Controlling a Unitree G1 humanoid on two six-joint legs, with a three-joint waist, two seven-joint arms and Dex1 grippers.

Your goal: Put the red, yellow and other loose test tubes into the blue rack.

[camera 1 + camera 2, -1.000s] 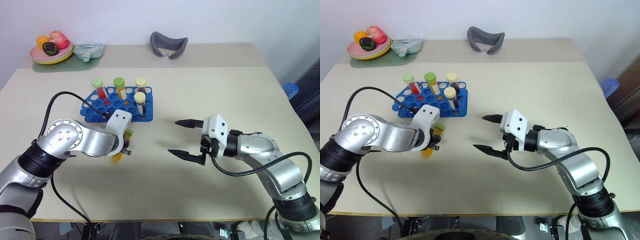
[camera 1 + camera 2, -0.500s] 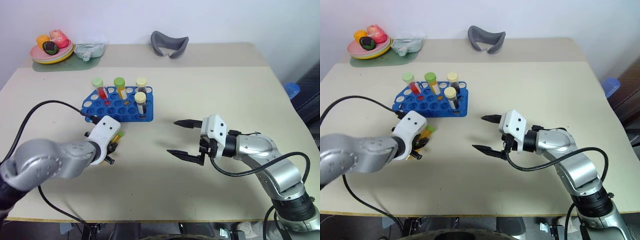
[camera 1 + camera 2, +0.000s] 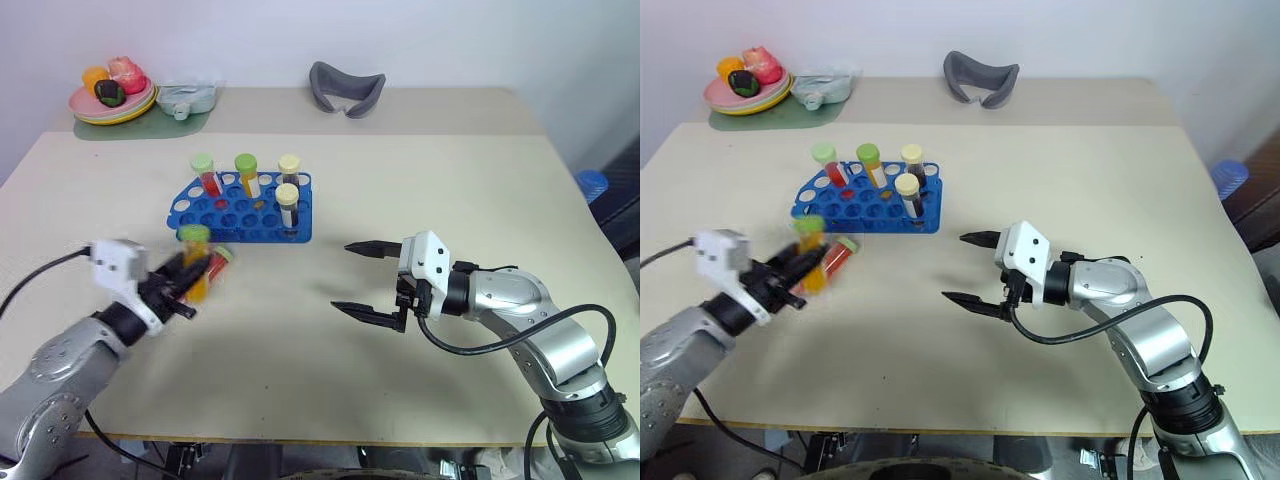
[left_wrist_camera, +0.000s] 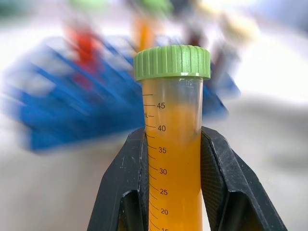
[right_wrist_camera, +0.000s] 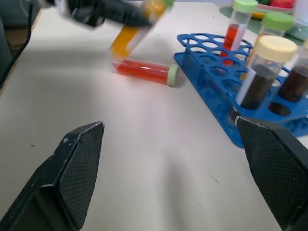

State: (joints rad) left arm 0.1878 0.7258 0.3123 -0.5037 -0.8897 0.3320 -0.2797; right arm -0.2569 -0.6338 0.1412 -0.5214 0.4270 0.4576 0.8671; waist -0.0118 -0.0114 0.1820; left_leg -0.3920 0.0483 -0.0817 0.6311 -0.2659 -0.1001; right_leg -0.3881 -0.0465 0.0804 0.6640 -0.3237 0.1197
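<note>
The blue rack (image 3: 232,217) stands on the table left of centre and holds several capped tubes, red, orange and dark. My left gripper (image 3: 186,277) is in front of it, to the left, shut on a yellow-orange test tube (image 4: 171,159) with a green cap, held upright off the table. A red test tube (image 3: 218,264) with a green cap lies flat on the table just in front of the rack, beside that gripper. My right gripper (image 3: 341,276) hovers to the right of the rack, pointing left, open with nothing between its fingers.
A plate of toy fruit (image 3: 112,96) on a green mat and a pale teal packet (image 3: 190,97) sit at the far left corner. A grey curved object (image 3: 347,87) lies at the far middle. A blue object (image 3: 592,184) shows beyond the right table edge.
My left arm has swung left and up with the yellow-orange tube, turning it upright. The red tube beside it now lies in plain sight. My right arm has not moved.
</note>
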